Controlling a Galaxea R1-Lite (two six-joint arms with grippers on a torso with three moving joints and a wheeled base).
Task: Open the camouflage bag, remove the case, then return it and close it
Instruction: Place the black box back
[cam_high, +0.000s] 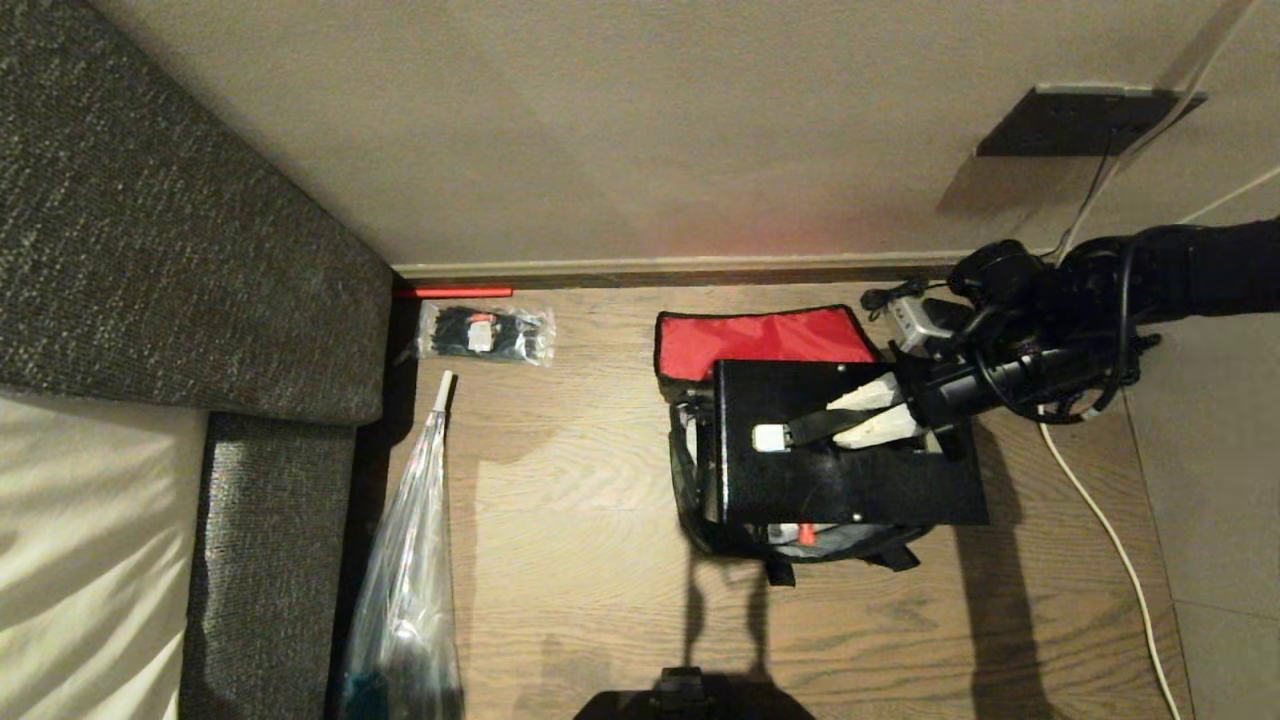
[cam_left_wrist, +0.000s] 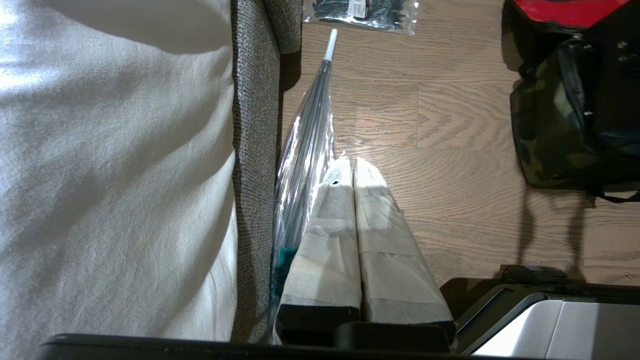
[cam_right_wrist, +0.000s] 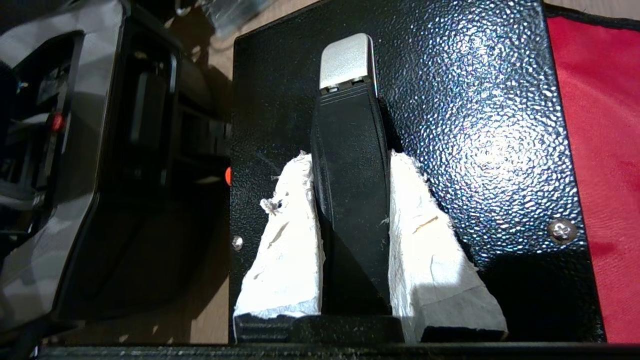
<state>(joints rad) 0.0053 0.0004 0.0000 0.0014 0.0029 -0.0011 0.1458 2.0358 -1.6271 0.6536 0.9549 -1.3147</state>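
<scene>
The camouflage bag (cam_high: 700, 500) sits on the floor (cam_high: 580, 520), its lid (cam_high: 765, 340) lying back toward the wall (cam_high: 640, 130). The case (cam_high: 850, 490) is over the bag's opening, its handle (cam_high: 815, 428) between the right end effector's (cam_high: 840, 415) fingers. To the left lie a packet of ties (cam_high: 487, 333) and an umbrella (cam_high: 405, 590), beside the sofa (cam_high: 180, 250).

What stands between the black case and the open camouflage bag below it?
Nothing visible. The right gripper holds the case by its handle directly over the camouflage bag, whose red-lined lid lies folded back.
</scene>
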